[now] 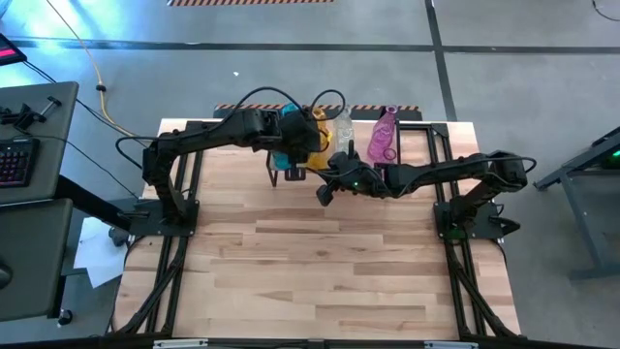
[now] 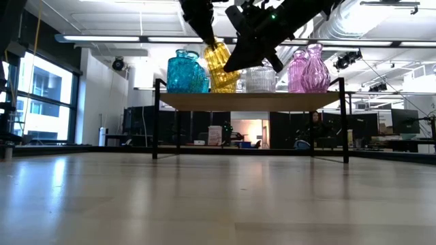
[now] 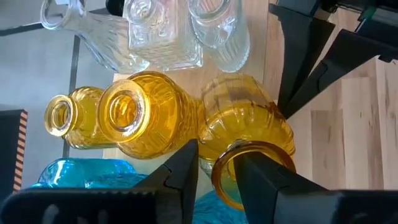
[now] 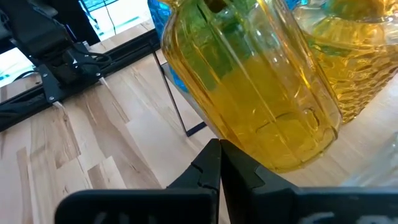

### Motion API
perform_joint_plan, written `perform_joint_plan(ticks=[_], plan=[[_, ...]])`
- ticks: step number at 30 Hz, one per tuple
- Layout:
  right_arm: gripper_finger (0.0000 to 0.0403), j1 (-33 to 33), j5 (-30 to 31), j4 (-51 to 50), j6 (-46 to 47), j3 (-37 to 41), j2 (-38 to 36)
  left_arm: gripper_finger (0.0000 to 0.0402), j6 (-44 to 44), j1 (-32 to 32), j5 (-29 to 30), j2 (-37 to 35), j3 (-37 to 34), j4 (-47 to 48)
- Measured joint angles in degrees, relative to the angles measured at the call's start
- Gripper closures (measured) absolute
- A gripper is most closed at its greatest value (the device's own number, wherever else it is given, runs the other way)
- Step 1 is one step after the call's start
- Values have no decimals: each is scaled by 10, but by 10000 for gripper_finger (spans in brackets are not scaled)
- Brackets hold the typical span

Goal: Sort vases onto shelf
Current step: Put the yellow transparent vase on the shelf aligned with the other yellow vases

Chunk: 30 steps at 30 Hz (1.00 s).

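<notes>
The left gripper (image 3: 217, 171) straddles the rim of a tilted amber vase (image 3: 245, 124) on the shelf (image 2: 248, 101), upper centre of the high view; the right gripper (image 4: 219, 163), clenched empty, touches its belly. Letting go while tilted risks toppling it into neighbouring vases (image 3: 118, 118)

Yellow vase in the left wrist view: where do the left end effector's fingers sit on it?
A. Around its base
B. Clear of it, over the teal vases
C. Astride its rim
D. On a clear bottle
C: the left end effector has one finger inside and one outside the rim of the tilted yellow vase on the shelf.
</notes>
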<state>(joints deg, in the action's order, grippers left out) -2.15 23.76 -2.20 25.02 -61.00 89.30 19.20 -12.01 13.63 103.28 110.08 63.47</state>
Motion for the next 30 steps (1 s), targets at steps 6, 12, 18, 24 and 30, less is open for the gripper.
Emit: perform_joint_plan(ticks=[6, 12, 18, 24, 30], plan=[[403, 0, 0, 0, 0, 0, 0, 299, 0, 0, 0, 0, 0, 1], [403, 0, 0, 0, 0, 0, 0, 298, -5, 0, -3, 0, 0, 15], [403, 0, 0, 0, 4, 0, 0, 298, -5, 0, -7, 0, 0, 27], [403, 0, 0, 0, 4, 0, 0, 298, -5, 0, -8, -1, 0, 27], [403, 0, -2, -1, 4, 0, 0, 298, -5, 0, -11, -1, 0, 27]])
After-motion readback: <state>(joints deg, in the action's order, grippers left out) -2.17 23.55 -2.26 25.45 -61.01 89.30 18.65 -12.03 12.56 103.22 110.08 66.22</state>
